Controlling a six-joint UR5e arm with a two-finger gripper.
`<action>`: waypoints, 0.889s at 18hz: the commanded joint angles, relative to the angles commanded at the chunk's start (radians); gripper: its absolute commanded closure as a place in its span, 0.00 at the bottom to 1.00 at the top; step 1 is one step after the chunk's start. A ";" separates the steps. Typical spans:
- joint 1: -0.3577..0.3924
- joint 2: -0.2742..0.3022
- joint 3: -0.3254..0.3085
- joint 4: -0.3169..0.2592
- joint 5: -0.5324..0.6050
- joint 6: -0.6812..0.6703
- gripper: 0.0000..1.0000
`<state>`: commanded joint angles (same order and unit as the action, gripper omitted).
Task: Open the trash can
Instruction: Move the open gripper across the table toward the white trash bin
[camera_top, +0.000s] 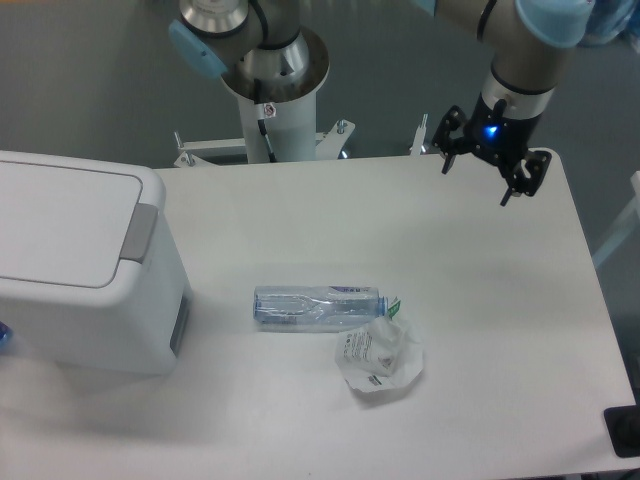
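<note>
The trash can (80, 265) is a big white boxy bin at the table's left edge. Its flat lid lies down, and the grey push tab (140, 232) sits on its right side. My gripper (477, 180) hangs over the far right corner of the table, far from the bin. Its black fingers are spread apart with nothing between them, and a blue light glows on the wrist.
A clear plastic bottle (320, 306) lies on its side at mid-table, with a crumpled clear wrapper (380, 360) just right of it. The arm's white pedestal (275, 115) stands behind the table's back edge. A dark object (623, 432) sits at the lower right corner.
</note>
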<state>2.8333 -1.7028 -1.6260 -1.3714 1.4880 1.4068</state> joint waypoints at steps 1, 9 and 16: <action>-0.003 0.011 -0.002 0.000 0.000 -0.015 0.00; -0.017 0.043 -0.015 0.003 -0.089 -0.063 0.00; -0.057 0.100 -0.014 -0.005 -0.207 -0.262 0.00</action>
<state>2.7765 -1.6031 -1.6398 -1.3760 1.2811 1.1448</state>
